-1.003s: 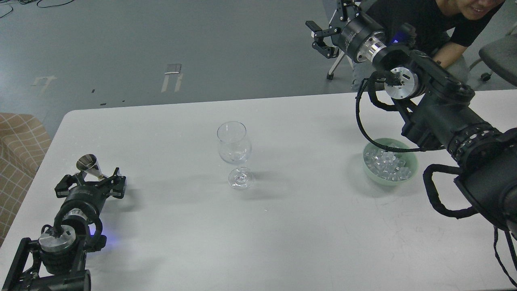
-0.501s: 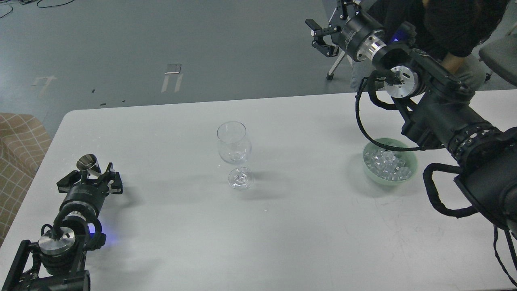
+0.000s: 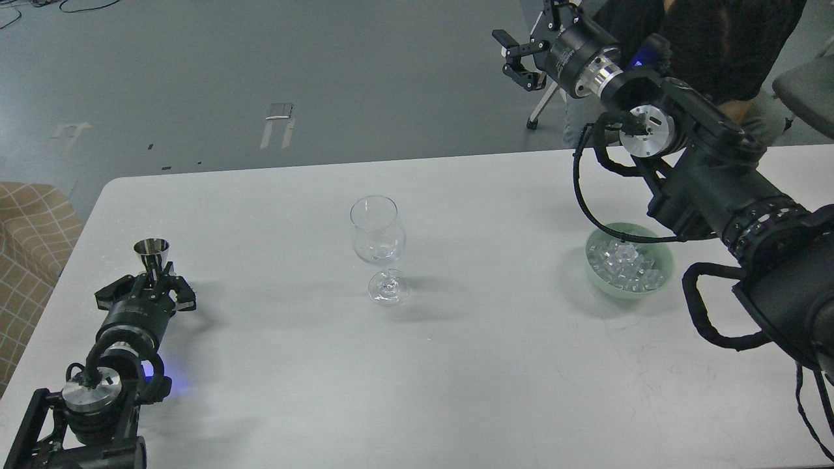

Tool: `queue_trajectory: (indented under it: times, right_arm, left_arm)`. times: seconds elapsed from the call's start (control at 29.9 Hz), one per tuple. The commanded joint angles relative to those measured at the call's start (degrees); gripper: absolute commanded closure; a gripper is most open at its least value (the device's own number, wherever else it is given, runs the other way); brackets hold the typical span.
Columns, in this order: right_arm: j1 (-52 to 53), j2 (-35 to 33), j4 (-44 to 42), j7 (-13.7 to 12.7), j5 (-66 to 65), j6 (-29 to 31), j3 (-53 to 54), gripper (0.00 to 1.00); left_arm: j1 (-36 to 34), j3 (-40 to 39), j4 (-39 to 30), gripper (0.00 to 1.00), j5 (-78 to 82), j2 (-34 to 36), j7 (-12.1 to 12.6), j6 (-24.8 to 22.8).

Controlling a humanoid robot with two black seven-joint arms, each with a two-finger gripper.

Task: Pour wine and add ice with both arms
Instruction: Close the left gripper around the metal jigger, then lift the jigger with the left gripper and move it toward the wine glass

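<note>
An empty clear wine glass stands upright at the table's middle. A pale green bowl at the right holds a heap of clear ice cubes. My left gripper lies low at the table's left, shut on the waist of a small metal jigger, which stands upright. My right gripper is open and empty, held high beyond the table's far edge, well above and behind the bowl. The right arm passes over the bowl's far rim.
The white table spans the view. A person in black leans in behind the far right edge, by a grey chair. A beige checked seat stands off the table's left edge.
My left gripper has turned the jigger from tilted to upright and drawn slightly left. The right gripper has stayed still. The person has bent forward.
</note>
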Motion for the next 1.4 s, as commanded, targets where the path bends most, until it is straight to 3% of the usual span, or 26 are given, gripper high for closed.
queue_trajectory:
  times: [0.0, 0.33, 0.53, 0.7, 0.94, 1.37]
  right_arm:
    - [-0.1, 0.0, 0.1, 0.0, 0.0, 0.0, 0.0, 0.0]
    - [-0.2, 0.0, 0.1, 0.0, 0.1, 0.0, 0.0, 0.0]
    - [-0.4, 0.0, 0.0, -0.2, 0.1, 0.0, 0.0, 0.0]
    - [-0.5, -0.2, 0.0, -0.9, 0.1, 0.0, 0.0, 0.0]
    - [-1.1, -0.5, -0.1, -1.1, 0.3, -0.4, 0.1, 0.0]
    - [-6.2, -3.0, 0.4, -1.1, 1.1, -0.6, 4.2, 0.0]
  left_arm:
    - [-0.2, 0.0, -0.4, 1.0, -1.2, -0.2, -0.1, -0.2]
    - [-1.6, -0.3, -1.3, 1.0, -2.3, 0.1, 0.1, -0.3]
    - [-2.5, 0.4, -3.3, 1.0, -2.3, 0.8, 0.6, -3.6]
    - [-2.4, 2.2, -9.3, 1.0, -2.2, 1.3, 2.9, -3.6]
    - [-2.1, 7.3, -17.0, 1.0, -1.3, 4.1, 3.4, -1.1]
    - [-2.2, 14.7, -23.3, 1.0, 2.1, 10.4, 3.5, -0.5]
